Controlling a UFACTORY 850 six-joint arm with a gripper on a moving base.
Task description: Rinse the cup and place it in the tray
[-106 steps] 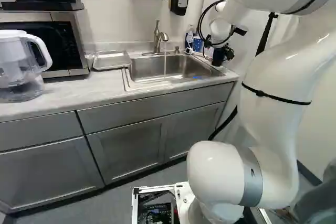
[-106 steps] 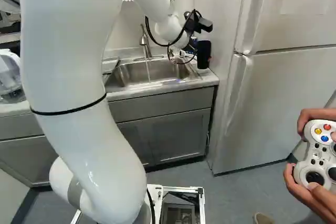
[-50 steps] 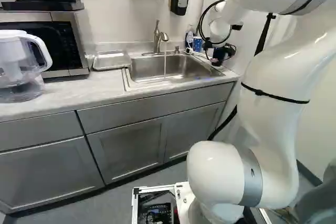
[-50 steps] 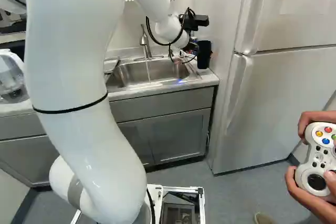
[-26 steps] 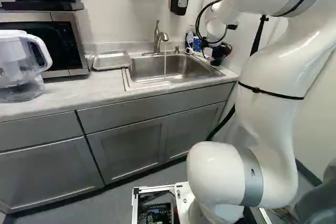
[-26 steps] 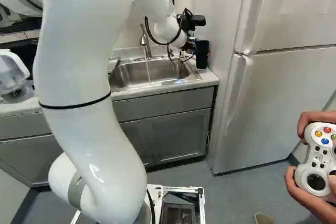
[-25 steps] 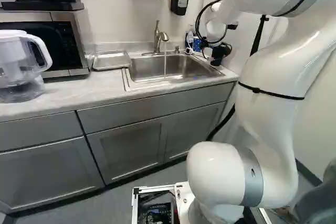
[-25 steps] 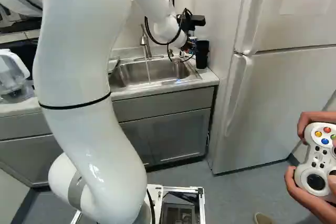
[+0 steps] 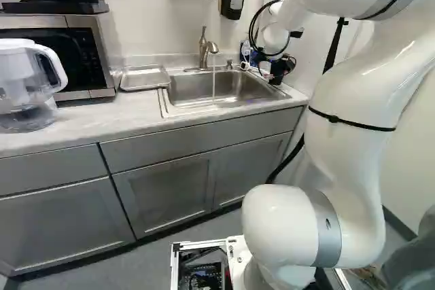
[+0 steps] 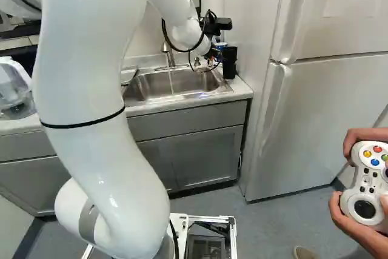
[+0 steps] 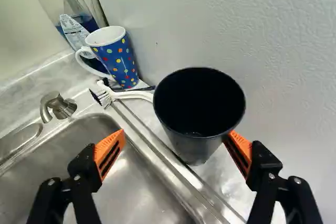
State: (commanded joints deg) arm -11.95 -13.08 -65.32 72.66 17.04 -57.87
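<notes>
Claw [image 11: 176, 134] wide, cup [image 11: 191, 142] off-centre!
It's on the surface [image 9: 92, 123] beside the sink [image 11: 128, 195], right by one orange pad [image 11: 240, 149]; press on off-line and you could tip it into the brush [image 11: 134, 95], or closing could drag it sinkward.

On the table [image 9: 102, 115], the tray [image 9: 144, 79] lies between microwave [image 9: 83, 49] and sink [image 9: 187, 89]; right of the sink stands the cup [image 11: 193, 148].
</notes>
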